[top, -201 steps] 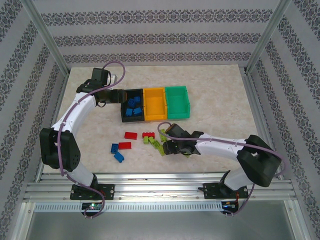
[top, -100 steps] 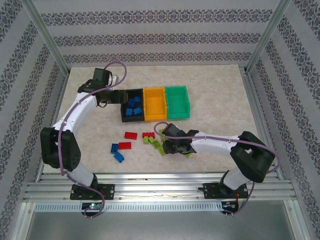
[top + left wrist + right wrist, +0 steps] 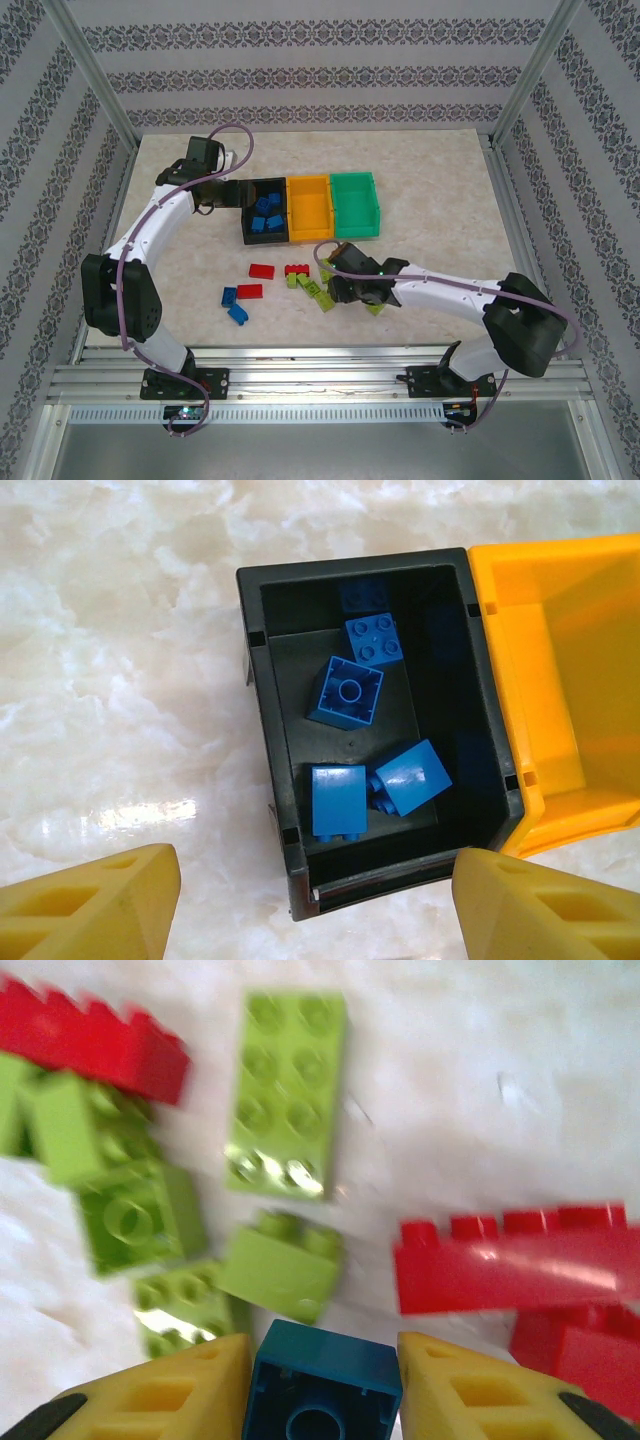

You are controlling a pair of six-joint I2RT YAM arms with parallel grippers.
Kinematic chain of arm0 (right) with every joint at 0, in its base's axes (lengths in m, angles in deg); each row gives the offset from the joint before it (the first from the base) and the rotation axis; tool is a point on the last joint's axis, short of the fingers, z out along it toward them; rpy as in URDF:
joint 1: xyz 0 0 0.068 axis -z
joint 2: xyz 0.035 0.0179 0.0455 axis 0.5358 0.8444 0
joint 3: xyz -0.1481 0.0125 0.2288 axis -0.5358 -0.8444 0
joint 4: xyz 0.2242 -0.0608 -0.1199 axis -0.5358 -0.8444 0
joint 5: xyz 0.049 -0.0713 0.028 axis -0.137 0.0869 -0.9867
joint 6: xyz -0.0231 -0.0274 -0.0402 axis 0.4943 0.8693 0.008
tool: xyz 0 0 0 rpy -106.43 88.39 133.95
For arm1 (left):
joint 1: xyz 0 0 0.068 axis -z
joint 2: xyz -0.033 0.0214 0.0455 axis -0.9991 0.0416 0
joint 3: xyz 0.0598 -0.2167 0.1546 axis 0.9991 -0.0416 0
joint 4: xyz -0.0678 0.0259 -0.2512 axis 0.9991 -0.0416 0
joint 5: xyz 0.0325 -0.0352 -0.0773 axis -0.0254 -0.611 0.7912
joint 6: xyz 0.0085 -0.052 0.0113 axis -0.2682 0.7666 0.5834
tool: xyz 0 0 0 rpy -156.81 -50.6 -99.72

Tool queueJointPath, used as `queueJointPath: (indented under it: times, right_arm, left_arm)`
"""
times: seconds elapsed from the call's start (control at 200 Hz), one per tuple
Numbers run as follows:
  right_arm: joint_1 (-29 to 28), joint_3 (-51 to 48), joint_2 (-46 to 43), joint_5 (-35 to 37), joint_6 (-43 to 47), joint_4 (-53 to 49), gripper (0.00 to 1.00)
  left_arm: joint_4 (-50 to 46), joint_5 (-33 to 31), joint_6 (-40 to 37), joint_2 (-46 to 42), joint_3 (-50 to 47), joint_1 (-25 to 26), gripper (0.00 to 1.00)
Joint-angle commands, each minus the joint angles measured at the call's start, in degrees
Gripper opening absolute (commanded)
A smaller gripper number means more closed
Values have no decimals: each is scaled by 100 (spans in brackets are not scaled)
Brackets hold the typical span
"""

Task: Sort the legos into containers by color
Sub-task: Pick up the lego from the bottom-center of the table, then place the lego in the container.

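Risk: right tool [image 3: 325,1395] is pinched on a blue brick [image 3: 325,1372] down among the near lime and red bricks [image 3: 285,1090], so lifting could snag neighbours. Left tool [image 3: 320,905] hangs wide open over black bin [image 3: 350,568].

Blue legos [image 3: 345,692] in black bin [image 3: 262,710], blue lego [image 3: 325,1385] between fingers [image 3: 170,1395], others [image 3: 288,1090] loose

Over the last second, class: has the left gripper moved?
No. The left gripper stays at the black bin's left end, as before.
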Motion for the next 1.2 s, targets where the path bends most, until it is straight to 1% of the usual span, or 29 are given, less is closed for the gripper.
queueJointPath:
  times: [0.0, 0.105, 0.265, 0.445, 0.665, 0.724, 0.774, 0.864, 1.014, 1.194]
  right_arm:
    - [-28, 579, 54, 137, 306, 283, 41]
    - [62, 1242, 341, 63, 514, 249, 41]
    - [168, 2175, 953, -34, 840, 476, 41]
    - [433, 3299, 2003, -427, 945, 811, 41]
    - [789, 5167, 3404, -978, 1001, 571, 41]
    - [848, 5600, 3714, -1056, 991, 359, 44]
    - [877, 5929, 3875, -1112, 995, 117, 51]
    - [879, 5816, 3794, -1145, 1031, 198, 55]
    - [869, 5296, 3415, -1280, 1123, 243, 56]
    - [837, 3805, 2406, -1186, 1432, 589, 56]
  left_arm:
    - [71, -230, -86, -133, -65, 71, 73]
    - [121, -454, -82, -182, -122, 61, 72]
    - [106, -450, 1, -160, -111, 3, 71]
    - [148, -415, 80, -151, -150, -95, 72]
    - [122, -510, 55, -97, -139, -171, 71]
    - [113, -595, 24, -121, -154, -173, 71]
    - [130, -671, 4, -142, -171, -168, 71]
    - [157, -645, 1, -159, -181, -177, 71]
    - [208, -589, 11, -171, -216, -172, 71]
    - [201, -460, 37, -71, -208, -175, 71]
